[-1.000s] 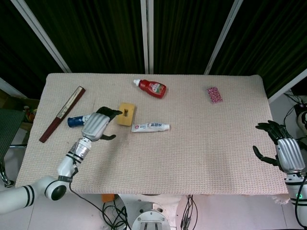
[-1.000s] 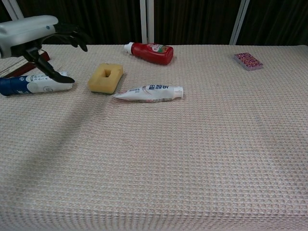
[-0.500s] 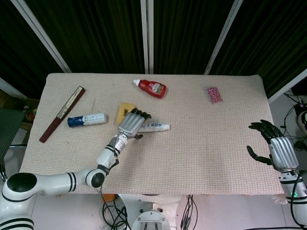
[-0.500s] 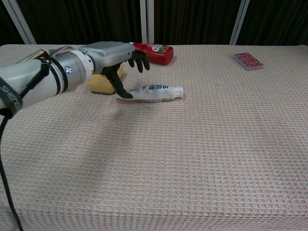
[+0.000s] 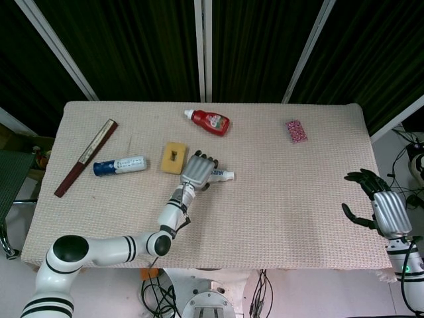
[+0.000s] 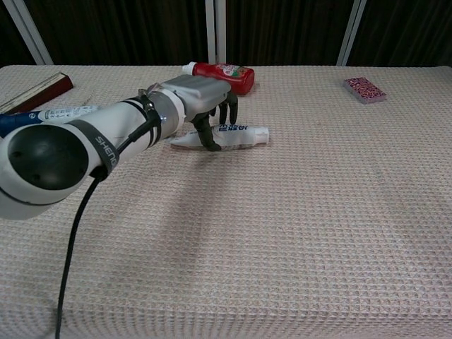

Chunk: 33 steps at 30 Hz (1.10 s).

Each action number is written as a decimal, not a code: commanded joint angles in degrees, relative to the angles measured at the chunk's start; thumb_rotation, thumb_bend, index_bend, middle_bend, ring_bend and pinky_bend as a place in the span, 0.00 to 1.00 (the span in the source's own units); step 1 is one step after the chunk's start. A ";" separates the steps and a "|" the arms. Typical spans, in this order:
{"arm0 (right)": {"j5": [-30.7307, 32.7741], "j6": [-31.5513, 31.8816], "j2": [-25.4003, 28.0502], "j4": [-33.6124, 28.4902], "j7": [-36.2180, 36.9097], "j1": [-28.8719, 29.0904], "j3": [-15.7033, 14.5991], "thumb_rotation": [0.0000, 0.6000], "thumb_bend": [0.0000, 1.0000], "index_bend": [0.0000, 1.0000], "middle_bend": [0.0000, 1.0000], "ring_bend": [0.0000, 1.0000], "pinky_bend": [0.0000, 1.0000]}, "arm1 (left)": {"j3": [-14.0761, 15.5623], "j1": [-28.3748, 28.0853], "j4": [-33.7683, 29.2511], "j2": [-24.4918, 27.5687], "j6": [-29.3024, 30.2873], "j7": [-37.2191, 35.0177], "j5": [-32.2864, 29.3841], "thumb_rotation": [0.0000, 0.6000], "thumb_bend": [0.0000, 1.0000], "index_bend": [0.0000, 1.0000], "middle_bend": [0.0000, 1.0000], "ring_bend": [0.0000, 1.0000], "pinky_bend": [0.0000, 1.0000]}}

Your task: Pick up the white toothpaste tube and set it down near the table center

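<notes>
A: Where's the white toothpaste tube (image 5: 220, 175)?

B: Under my left robot hand (image 5: 196, 170), just right of the yellow sponge (image 5: 173, 158). Fingers arched over it; grasp unclear. Right robot hand (image 5: 384, 207) empty, fingers apart. Woven table (image 5: 298, 199), dark curtains (image 5: 258, 46).

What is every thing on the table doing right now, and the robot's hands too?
white toothpaste tube: lying flat, cap on.
left hand: over the tube, fingers spread around it; grip not yet clear.
right hand: open, off the table's edge.
red bottle: on its side, capped.
yellow sponge: flat.
blue-and-white tube: lying flat.
</notes>
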 commanded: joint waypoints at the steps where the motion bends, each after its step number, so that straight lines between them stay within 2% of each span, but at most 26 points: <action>1: 0.04 -0.15 -0.15 0.24 0.21 0.01 -0.02 1.00 0.31 0.27 0.25 0.09 0.22 | -0.40 -0.49 0.65 -0.59 0.43 0.34 -1.16 0.90 0.25 0.38 0.39 0.31 0.21; 11: 0.23 -0.36 -0.43 0.96 0.81 -0.23 -0.07 1.00 0.31 0.27 0.25 0.09 0.22 | -0.90 -2.01 2.49 -2.01 -0.41 0.31 -2.71 0.81 0.27 0.39 0.41 0.33 0.22; 19: 0.38 -0.27 -0.67 1.72 1.59 -0.64 -0.20 1.00 0.31 0.27 0.25 0.09 0.22 | -0.12 -2.11 4.84 -3.00 -0.51 -0.51 -1.76 0.79 0.32 0.48 0.48 0.39 0.27; 27: 0.36 -0.17 -0.79 2.04 1.85 -0.88 -0.22 1.00 0.31 0.27 0.25 0.09 0.22 | 1.60 -0.98 6.39 -3.08 -1.38 -3.30 1.51 0.80 0.40 0.58 0.60 0.49 0.33; 33: 0.27 -0.02 -0.72 1.89 1.74 -1.01 -0.17 1.00 0.31 0.27 0.25 0.09 0.22 | 3.34 0.88 5.99 -1.39 -2.71 -9.31 7.23 0.79 0.50 0.68 0.72 0.60 0.43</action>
